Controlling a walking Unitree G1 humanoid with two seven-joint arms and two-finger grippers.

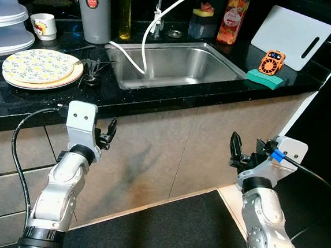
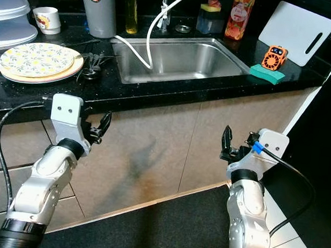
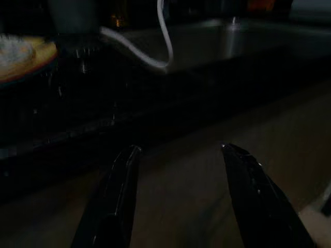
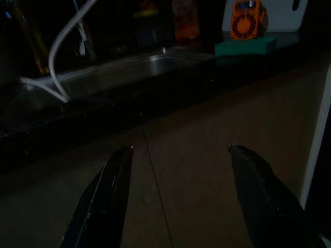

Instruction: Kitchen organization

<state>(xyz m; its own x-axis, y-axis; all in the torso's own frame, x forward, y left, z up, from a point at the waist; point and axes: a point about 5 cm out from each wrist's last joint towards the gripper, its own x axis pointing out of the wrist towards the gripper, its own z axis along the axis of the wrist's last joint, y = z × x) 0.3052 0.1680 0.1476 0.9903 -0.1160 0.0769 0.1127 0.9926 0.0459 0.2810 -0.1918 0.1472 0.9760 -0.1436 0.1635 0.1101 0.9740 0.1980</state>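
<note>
Left gripper point(image 1: 108, 132), right gripper point(image 1: 239, 151) spread, empty, pointing at cabinet front point(image 1: 170, 142)

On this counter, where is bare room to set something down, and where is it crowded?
Bare black counter lies in front of the plates, and along the front edge between sink and green sponge. The sink basin is bare except for the white hose. Crowded: behind the sink, among the bottles.

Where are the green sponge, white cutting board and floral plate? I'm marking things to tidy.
green sponge point(image 1: 264, 79), left eye view, top face.
white cutting board point(image 1: 289, 34), left eye view, flat front.
floral plate point(image 1: 37, 66), left eye view, patterned centre.
</note>
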